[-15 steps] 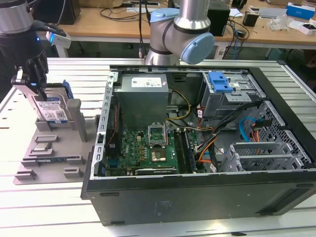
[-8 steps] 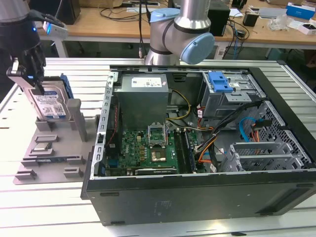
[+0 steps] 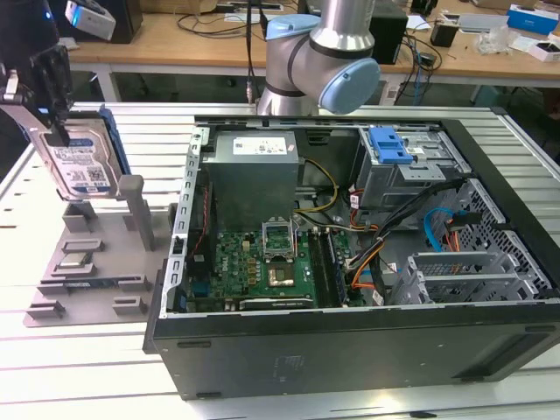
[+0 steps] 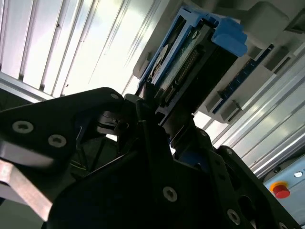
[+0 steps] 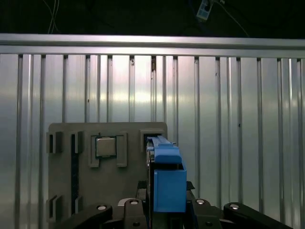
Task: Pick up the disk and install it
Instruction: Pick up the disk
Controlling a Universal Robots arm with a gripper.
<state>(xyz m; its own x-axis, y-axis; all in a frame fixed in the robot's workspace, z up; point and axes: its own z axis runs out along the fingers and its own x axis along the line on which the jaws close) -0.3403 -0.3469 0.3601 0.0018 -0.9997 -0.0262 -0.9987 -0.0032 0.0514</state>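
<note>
We see the disk (image 3: 83,162) standing upright at the exterior view's left, just over the grey tray (image 3: 131,262), its blue rail (image 5: 167,179) facing the first wrist view's camera. The hand (image 3: 57,127) is closed on the disk's upper end. The tray lies on a ribbed metal worktop (image 3: 87,367), left of the open computer case (image 3: 350,341). Wooden desks (image 3: 175,44) strewn with cables stand far behind. A small chip (image 5: 105,146) sits in the tray.

Exterior view's bright and evenly lit. Second wrist view gets heavy glare off the ribbed worktop (image 4: 71,43), and the gripper (image 4: 156,107) is basically a black silhouette against it.
</note>
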